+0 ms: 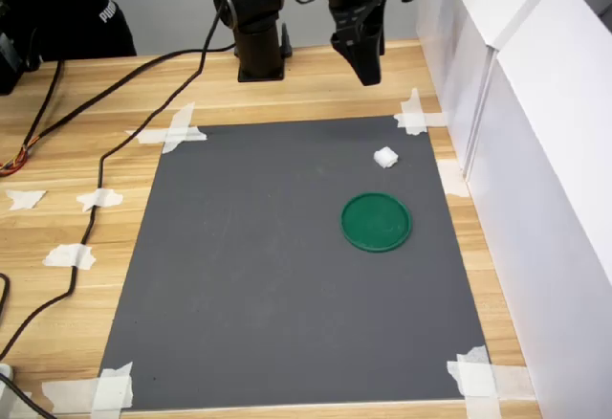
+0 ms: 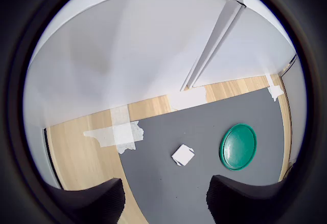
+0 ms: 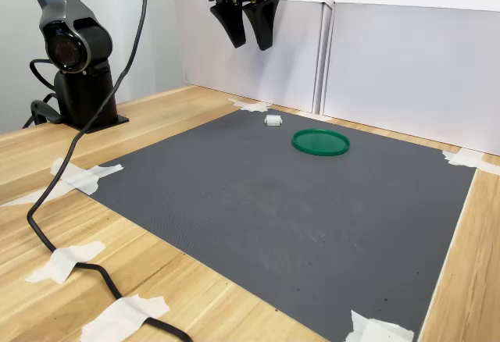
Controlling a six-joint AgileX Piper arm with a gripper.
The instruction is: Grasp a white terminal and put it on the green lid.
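Note:
The small white terminal [image 1: 385,158] [image 2: 183,155] [image 3: 273,120] lies on the dark grey mat [image 1: 287,275], near its far right corner in the first exterior view. The round green lid [image 1: 376,221] [image 2: 238,146] [image 3: 320,141] rests flat on the mat a short way from it, nothing on it. My gripper [image 1: 367,75] [image 3: 249,44] hangs high above the mat's far edge, well over the terminal, open and empty. In the wrist view both dark fingertips [image 2: 97,198] show, with the terminal between and beyond them.
White panels [image 1: 535,132] wall the right side in the first exterior view. The arm's base [image 1: 258,51] stands behind the mat. Black cables [image 1: 105,151] cross the wooden table on the first exterior view's left. Tape strips [image 1: 172,134] hold the mat's corners. A person in black [image 1: 67,8] is at the far left.

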